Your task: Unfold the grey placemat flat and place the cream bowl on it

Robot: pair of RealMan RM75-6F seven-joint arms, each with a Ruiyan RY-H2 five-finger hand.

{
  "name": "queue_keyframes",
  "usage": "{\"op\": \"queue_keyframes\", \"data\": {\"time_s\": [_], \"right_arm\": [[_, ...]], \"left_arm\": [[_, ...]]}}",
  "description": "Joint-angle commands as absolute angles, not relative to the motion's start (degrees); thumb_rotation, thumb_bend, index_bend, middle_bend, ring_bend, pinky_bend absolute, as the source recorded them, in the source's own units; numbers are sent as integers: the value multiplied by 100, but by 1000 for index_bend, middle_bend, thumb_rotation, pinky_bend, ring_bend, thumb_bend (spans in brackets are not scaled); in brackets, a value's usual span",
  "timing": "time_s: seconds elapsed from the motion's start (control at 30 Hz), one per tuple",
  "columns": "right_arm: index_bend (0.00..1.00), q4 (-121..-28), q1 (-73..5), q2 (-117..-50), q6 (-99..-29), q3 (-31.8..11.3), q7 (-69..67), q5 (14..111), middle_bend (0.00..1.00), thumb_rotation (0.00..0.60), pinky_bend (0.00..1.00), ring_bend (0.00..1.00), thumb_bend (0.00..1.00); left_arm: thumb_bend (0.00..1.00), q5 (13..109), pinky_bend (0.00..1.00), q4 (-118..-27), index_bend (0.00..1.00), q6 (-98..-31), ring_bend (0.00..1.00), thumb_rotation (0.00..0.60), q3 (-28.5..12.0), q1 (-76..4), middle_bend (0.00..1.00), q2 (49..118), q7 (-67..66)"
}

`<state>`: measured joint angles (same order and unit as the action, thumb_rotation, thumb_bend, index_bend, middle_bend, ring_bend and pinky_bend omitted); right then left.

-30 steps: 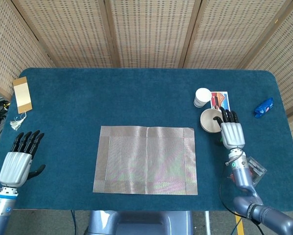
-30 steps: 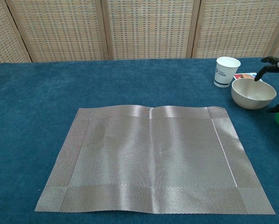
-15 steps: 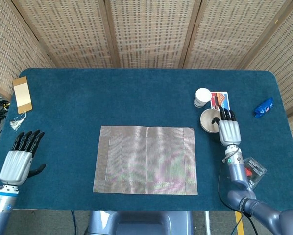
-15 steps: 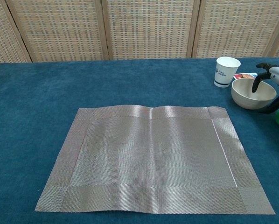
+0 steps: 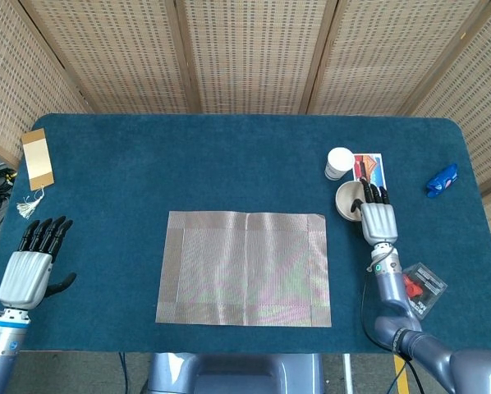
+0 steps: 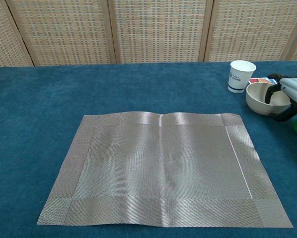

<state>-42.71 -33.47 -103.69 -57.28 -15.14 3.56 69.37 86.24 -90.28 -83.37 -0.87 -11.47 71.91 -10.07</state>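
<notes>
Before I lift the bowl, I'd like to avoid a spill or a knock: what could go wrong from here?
The right hand has fingers hooked over only the near rim of the cream bowl, so the bowl may tip or slip when raised. The paper cup stands close beside the bowl and could be knocked on the way out. The grey placemat has a raised crease down its middle, so a bowl set there might rock.

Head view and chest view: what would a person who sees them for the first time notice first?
The grey placemat draws the eye first: it lies unfolded in the middle of the blue table. Next comes the right hand on the right side, with fingers curled over the rim of the cream bowl, beside a white paper cup. The left hand hovers open at the left edge.
</notes>
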Motion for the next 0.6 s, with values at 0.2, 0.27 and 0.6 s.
{"op": "queue_keyframes", "data": {"time_s": [0.2,0.27,0.6], "right_arm": [[577,-4156,-3347,-10436,-5924,-1459,356,7062,112,600,5,0,488],[604,-4145,-3345,-10452,-5982,-1454,331,7092,132,600,14,0,486],[672,-4004,-3324,-10546,-6098,-1423,252,7162,195,600,51,0,463]], "left_arm": [[202,8649,0,-9048,0,-8332,0,600,-103,-1130,0,7192,-1017],[202,8646,0,-9052,0,-8328,0,600,-111,-1126,0,7193,-1024],[203,8665,0,-9083,0,-8307,0,600,-125,-1110,0,7184,-1023]]}}
